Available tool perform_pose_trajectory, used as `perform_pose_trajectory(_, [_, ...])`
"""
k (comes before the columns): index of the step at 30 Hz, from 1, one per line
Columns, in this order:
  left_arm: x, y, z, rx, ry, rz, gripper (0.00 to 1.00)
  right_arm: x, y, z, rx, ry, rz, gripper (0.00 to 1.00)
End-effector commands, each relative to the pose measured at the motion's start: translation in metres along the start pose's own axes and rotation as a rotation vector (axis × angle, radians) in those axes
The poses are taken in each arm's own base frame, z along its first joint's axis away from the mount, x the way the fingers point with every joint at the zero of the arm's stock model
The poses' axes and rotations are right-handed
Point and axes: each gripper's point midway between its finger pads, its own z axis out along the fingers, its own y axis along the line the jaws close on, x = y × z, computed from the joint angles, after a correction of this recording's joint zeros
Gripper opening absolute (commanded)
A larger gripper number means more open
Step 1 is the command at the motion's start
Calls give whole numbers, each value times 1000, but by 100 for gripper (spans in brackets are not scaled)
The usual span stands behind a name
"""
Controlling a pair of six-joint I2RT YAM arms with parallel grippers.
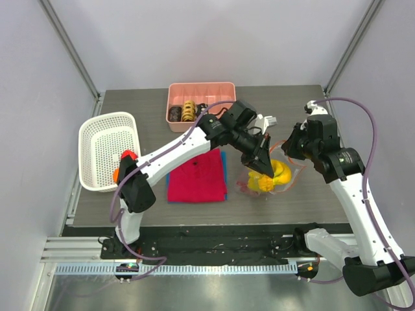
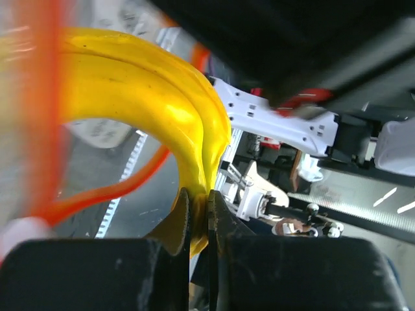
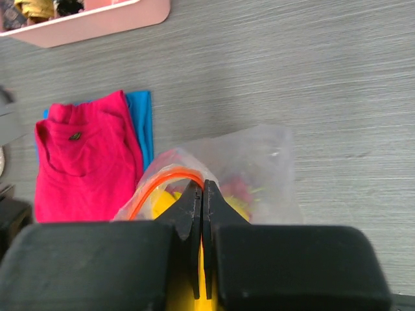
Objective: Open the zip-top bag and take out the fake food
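Observation:
The zip-top bag (image 1: 254, 176) hangs clear and crinkled over the table, right of the red shirt (image 1: 196, 175). My left gripper (image 1: 267, 170) reaches into its mouth and is shut on the end of the yellow banana (image 2: 149, 97), with both fingers pinching the fruit's tip (image 2: 200, 208). The banana (image 1: 280, 171) shows yellow at the bag's right side. My right gripper (image 3: 202, 189) is shut on the orange zip strip (image 3: 155, 184) and holds the bag's (image 3: 259, 155) edge up. A small red fruit (image 3: 238, 188) shows blurred through the plastic. No round orange ball can be made out in the bag.
A pink tray (image 1: 201, 89) with brown ring pieces stands at the back. A white basket (image 1: 104, 152) sits at the left, with something red and orange (image 1: 127, 157) at its right rim beside the left arm. A blue cloth (image 3: 139, 123) lies under the red shirt (image 3: 84, 162).

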Motion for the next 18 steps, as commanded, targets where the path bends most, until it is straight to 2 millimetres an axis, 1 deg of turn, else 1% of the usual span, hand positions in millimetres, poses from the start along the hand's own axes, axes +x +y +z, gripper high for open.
perform_pose_trajectory(1, [1, -56, -18, 97, -37, 207, 0, -4, 17, 3, -94, 1, -18, 1])
perform_pose_trajectory(2, [-5, -67, -20, 132, -73, 264, 0, 8, 18, 8, -109, 41, -13, 1])
perform_pose_trajectory(3, [-7, -75, -23, 164, -91, 296, 0, 14, 18, 10, -112, 56, 1, 1])
perform_pose_trajectory(4, [-5, -89, -32, 198, -112, 324, 0, 15, 18, 8, -124, 41, 9, 1])
perform_pose_trajectory(5, [-6, -95, -33, 235, -128, 364, 0, 24, 14, 11, -114, 56, 14, 1])
perform_pose_trajectory(6, [-1, -100, -36, 264, -114, 379, 0, 27, 12, 12, -107, 56, 19, 1])
perform_pose_trajectory(7, [7, -110, -44, 299, -107, 405, 0, 30, 10, 12, -97, 60, 25, 1])
perform_pose_trajectory(8, [11, -107, -42, 316, -97, 399, 0, 34, 7, 14, -89, 71, 26, 1])
perform_pose_trajectory(9, [17, -110, -47, 331, -93, 413, 0, 34, 5, 15, -77, 73, 27, 1])
perform_pose_trajectory(10, [29, -119, -58, 359, -90, 443, 0, 36, 3, 16, -66, 80, 31, 1])
perform_pose_trajectory(11, [35, -122, -63, 374, -91, 447, 0, 34, 0, 17, -54, 76, 36, 1])
perform_pose_trajectory(12, [41, -117, -63, 388, -92, 455, 0, 33, -3, 18, -41, 76, 43, 1])
perform_pose_trajectory(13, [47, -122, -68, 406, -96, 471, 0, 32, -4, 18, -37, 77, 53, 1])
perform_pose_trajectory(14, [56, -134, -82, 430, -116, 505, 0, 32, -5, 21, -31, 85, 60, 1])
perform_pose_trajectory(15, [60, -132, -83, 428, -118, 504, 0, 33, -5, 22, -29, 87, 65, 1])
perform_pose_trajectory(16, [63, -135, -89, 429, -129, 512, 0, 35, -4, 24, -36, 100, 66, 1])
perform_pose_trajectory(17, [63, -140, -98, 417, -173, 523, 0, 37, -3, 25, -38, 110, 68, 1])
perform_pose_trajectory(18, [61, -139, -102, 392, -208, 542, 0, 38, -3, 26, -42, 113, 68, 1])
